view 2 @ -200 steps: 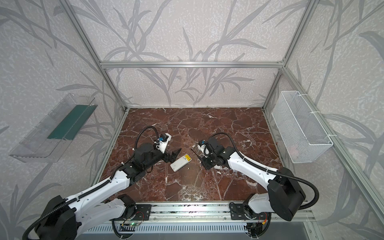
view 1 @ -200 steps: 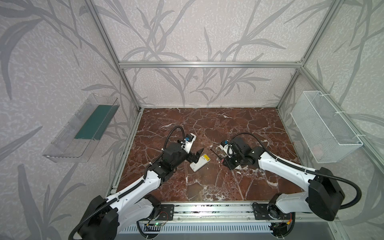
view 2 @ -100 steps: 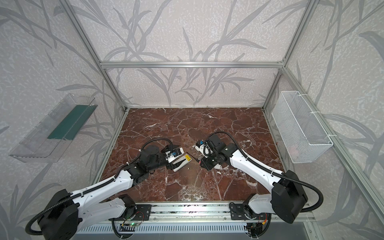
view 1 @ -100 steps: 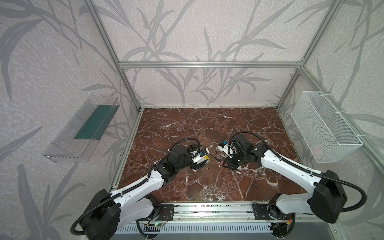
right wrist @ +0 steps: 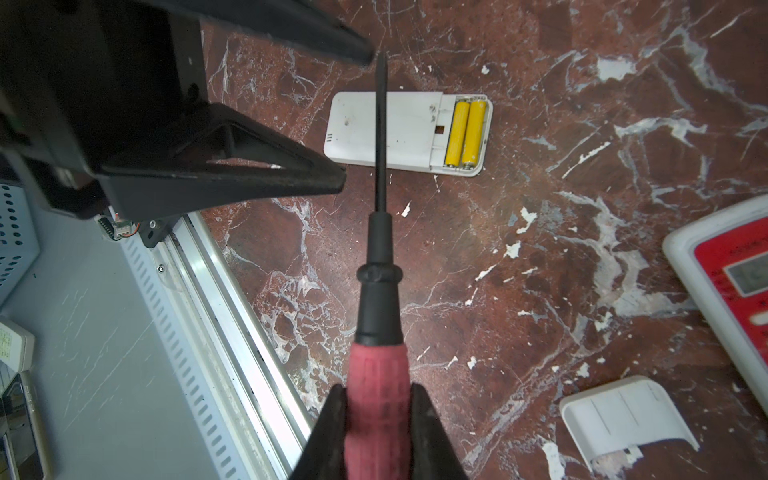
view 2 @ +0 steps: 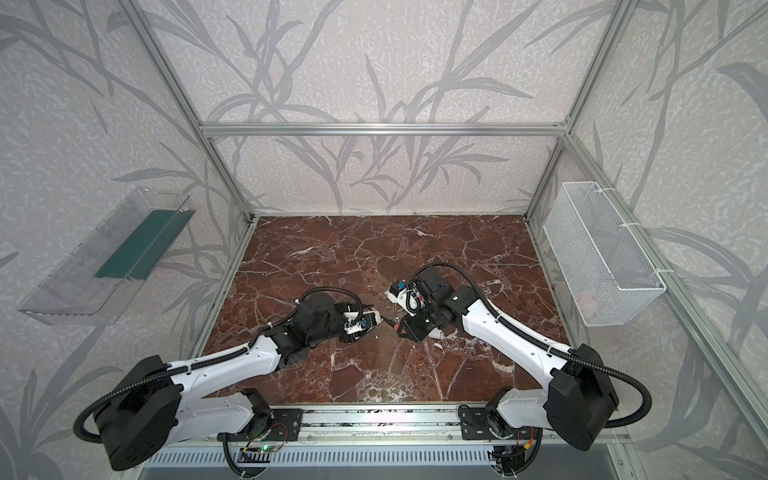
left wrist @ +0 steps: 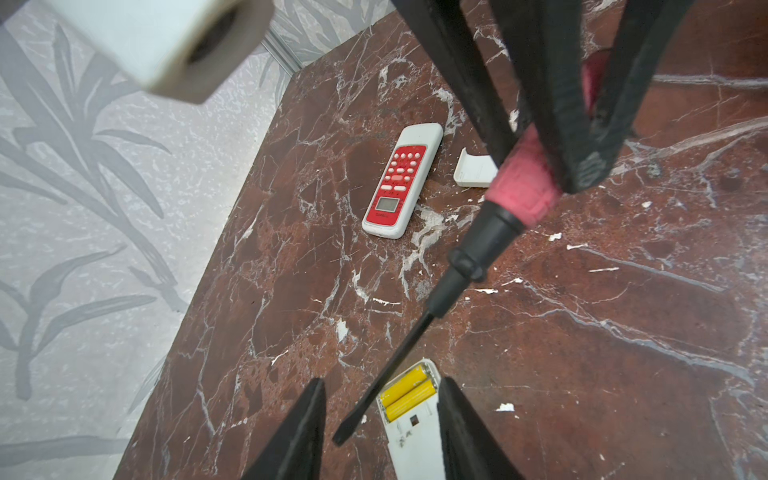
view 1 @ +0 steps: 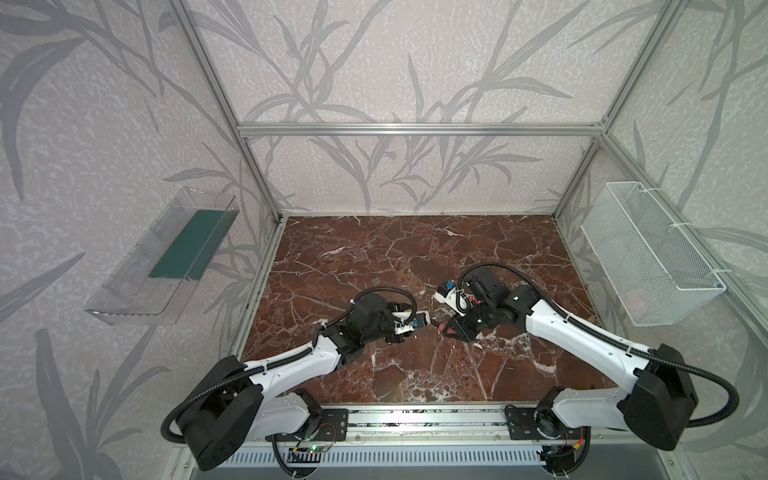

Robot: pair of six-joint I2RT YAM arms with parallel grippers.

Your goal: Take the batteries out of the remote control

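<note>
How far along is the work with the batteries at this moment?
Done: the white remote lies with its compartment open, and a cover lies loose. In hand: the right fingers grip the screwdriver, its tip near that remote; the left fingers are open around the screwdriver's tip, above the remote, not yet clamped. Left: both yellow batteries sit inside.

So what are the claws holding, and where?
The right claw grips the screwdriver by its pink-red handle. The left claw holds nothing; it is open around the screwdriver's tip, above the white remote.

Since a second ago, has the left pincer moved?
Yes. The left pincer has swung right in both top views, away from the left edge of the table, and now is at the screwdriver's tip, above the white remote.
</note>
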